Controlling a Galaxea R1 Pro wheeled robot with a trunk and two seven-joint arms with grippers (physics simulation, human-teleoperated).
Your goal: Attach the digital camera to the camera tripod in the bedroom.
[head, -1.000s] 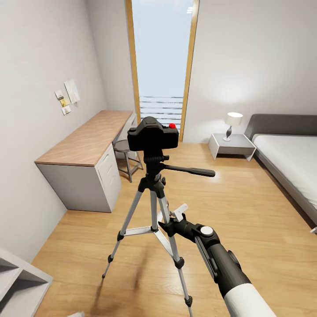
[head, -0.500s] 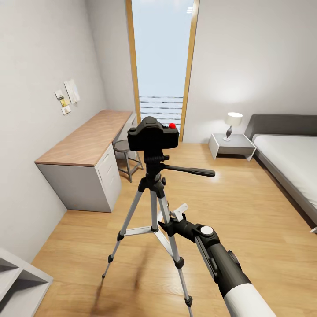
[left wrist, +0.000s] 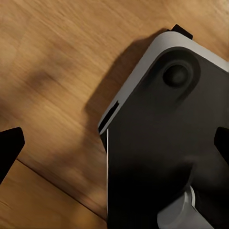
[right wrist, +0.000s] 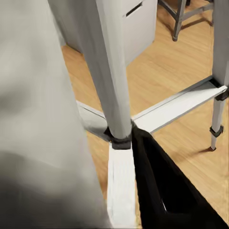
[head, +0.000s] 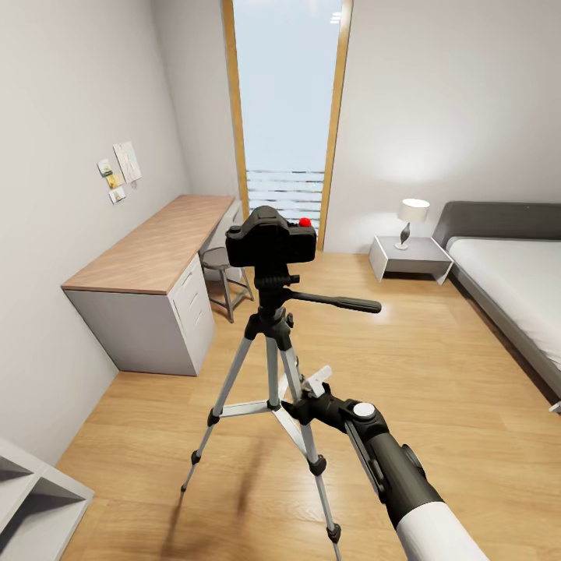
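The camera (head: 270, 240) sits on top of the tripod (head: 273, 374), mounted on the black head, red button up at its right end. The pan handle (head: 335, 302) sticks out to the right just under it. The tripod stands on the wood floor (head: 436, 374) in the middle of the bedroom, legs spread, silver braces joining at the center column.

The right gripper (head: 312, 389) is down low, way below the camera, right next to the tripod's nearest leg at about brace height. From the head view you see a pale part of the wrist poking up beside the leg, but I can't tell if the fingers are spread or pinched. In the right wrist view a leg (right wrist: 112, 71) runs close past the lens, with the braces (right wrist: 176, 106) meeting at a black collar, and a dark finger (right wrist: 162, 191) lies beside that leg; whether it touches is hard to call.

The left wrist view looks down at the floor and a dark, grey-edged panel (left wrist: 162, 143), with black fingertips (left wrist: 8, 148) at opposite edges of the frame, so that one's spread wide and holding nothing.

Around it all: desk (head: 152, 257) along the left wall with a stool (head: 222, 273) tucked by it, a tall window (head: 287, 109) straight ahead, a nightstand (head: 409, 257) with a lamp (head: 411, 218), a bed (head: 506, 280) on the right, and a white shelf (head: 31, 491) corner at lower left.
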